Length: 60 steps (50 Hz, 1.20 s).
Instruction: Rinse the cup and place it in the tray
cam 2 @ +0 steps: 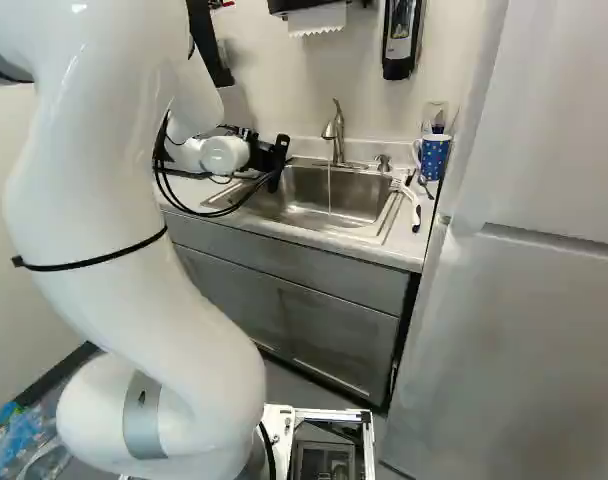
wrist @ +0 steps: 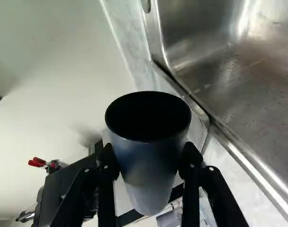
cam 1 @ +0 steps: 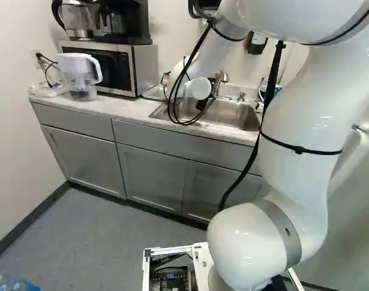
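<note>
Gripper (wrist: 148, 153) and cup (wrist: 148, 184) are making one firm pair: the two fingers are pressing the cup's outer wall from opposite sides. That hold is leaving the dark mouth uncovered, which is presumably the point, since water will be needing a way in. The cup is showing its mouth to the wrist camera; how far it is tilting against the basin, I can't tell.

Over by the sink (cam 2: 359, 190), the white arm (cam 1: 300, 121) is reaching across the counter (cam 1: 124, 109), and the gripper is hanging near the side of the basin away from the dotted mug (cam 2: 435, 157). A thin stream of water (cam 2: 329, 188) is falling from the faucet (cam 2: 338, 135), and the gripper is standing apart from it. Running the water into the basin is keeping the splash where it belongs.

To my eye the cup is being held for the rinse, though whether it is wet inside I can't see. If the rinse is yet to come, the next move is calling for a sideways reach, bringing the mouth under the stream while the fingers are clearing the faucet. Wet walls could be turning slippery, and the taper could be letting the cup slide. No tray is showing itself, so its place is remaining unknown to me.
</note>
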### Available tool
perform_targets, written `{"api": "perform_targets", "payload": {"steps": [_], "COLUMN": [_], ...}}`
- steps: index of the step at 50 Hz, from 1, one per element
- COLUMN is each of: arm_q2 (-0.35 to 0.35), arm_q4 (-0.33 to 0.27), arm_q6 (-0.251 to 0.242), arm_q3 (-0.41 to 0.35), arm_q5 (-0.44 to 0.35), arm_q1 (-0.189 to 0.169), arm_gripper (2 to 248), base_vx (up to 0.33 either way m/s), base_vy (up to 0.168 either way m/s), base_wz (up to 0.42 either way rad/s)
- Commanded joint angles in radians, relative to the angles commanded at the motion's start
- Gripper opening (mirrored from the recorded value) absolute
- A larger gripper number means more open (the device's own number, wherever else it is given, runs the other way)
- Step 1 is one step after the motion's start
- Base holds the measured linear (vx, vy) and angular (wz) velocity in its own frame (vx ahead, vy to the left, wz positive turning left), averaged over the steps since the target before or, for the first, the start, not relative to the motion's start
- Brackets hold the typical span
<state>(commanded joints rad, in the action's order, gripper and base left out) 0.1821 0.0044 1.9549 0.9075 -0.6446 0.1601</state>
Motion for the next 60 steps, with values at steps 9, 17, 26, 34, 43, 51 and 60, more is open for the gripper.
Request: {"api": "perform_targets", "payload": {"steps": [9,17,26,34,43,51,60], "arm_q2": [0.000,0.000,0.000,0.000,0.000,0.000,0.000], "arm_q4": [0.000,0.000,0.000,0.000,0.000,0.000,0.000], "arm_q6": [-0.017,-0.087,-0.179,-0.263,-0.358,-0.442,-0.536], "arm_q3": [0.000,0.000,0.000,0.000,0.000,0.000,0.000], "arm_q5": [0.000,0.000,0.000,0.000,0.000,0.000,0.000], "arm_q1": [0.000,0.000,0.000,0.000,0.000,0.000,0.000], "arm_gripper": [126,126,126,126,126,126,126], "base_vx": [0.000,0.000,0.000,0.000,0.000,0.000,0.000], "base_vy": [0.000,0.000,0.000,0.000,0.000,0.000,0.000], "base_wz": [0.000,0.000,0.000,0.000,0.000,0.000,0.000]}}
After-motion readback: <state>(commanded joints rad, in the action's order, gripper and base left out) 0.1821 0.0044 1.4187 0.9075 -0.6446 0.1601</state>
